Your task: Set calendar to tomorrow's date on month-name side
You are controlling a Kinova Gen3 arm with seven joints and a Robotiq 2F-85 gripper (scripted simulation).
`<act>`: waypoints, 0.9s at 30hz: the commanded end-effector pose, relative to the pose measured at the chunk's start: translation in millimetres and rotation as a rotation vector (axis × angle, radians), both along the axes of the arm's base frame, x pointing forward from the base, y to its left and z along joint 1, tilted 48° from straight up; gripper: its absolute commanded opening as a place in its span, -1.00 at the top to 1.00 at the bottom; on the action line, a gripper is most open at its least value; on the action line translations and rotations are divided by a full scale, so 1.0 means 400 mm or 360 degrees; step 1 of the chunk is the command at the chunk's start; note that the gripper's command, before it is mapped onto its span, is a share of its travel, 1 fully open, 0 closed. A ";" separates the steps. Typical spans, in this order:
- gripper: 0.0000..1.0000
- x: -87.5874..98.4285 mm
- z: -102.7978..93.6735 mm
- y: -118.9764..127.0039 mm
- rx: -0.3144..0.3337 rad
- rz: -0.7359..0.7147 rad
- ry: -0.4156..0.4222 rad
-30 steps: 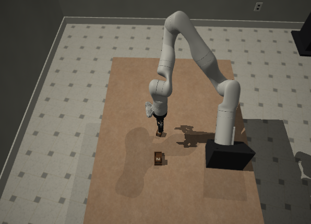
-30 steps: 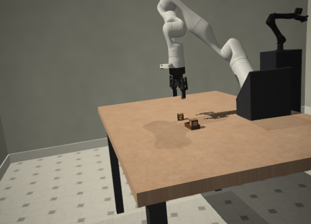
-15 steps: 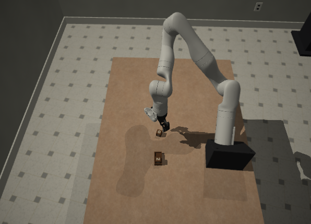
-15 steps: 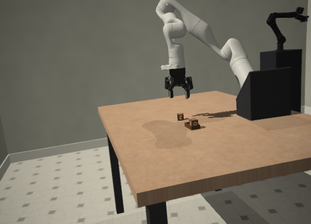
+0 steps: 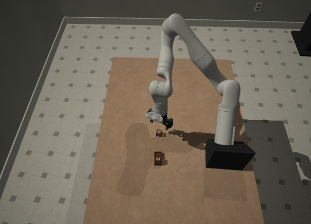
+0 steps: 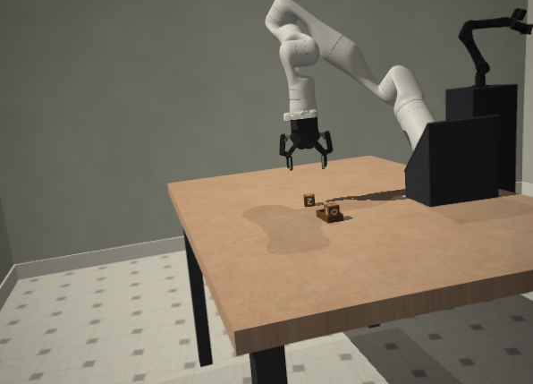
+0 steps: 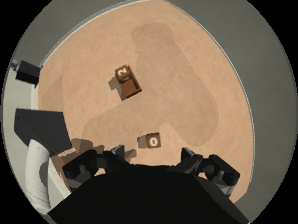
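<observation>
A loose brown cube lies on the table with a 0 on top. Its side towards the exterior camera shows a 2 that looks upside down. The small brown tray lies flat on the table. The other cube is in one end of it, with a 2 on top; the exterior view shows a 0 and what looks like a 1 on its sides. The month's name cannot be read. My gripper is open and empty, above the loose cube.
The wooden table carries the tray and the loose cube, set a short way apart. The arm's black base stands on the robot's side. Arm shadows cross the table near both.
</observation>
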State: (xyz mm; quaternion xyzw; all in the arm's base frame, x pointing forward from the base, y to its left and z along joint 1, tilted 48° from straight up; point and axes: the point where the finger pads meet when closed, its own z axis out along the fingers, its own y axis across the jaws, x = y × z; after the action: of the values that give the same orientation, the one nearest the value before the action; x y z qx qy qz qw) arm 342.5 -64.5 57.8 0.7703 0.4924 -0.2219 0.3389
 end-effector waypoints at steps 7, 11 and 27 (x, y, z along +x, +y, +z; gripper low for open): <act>-1.00 0.000 -0.001 -0.003 0.0005 0.0119 0.0135; -1.00 0.000 -0.002 -0.004 0.0006 0.0163 0.0182; 0.07 0.000 -0.002 -0.004 0.0007 0.0188 0.0209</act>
State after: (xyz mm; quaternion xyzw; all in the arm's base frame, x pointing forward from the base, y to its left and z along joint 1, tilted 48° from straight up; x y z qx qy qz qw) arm 342.3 -66.6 56.8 0.7246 0.5582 -0.2512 0.3166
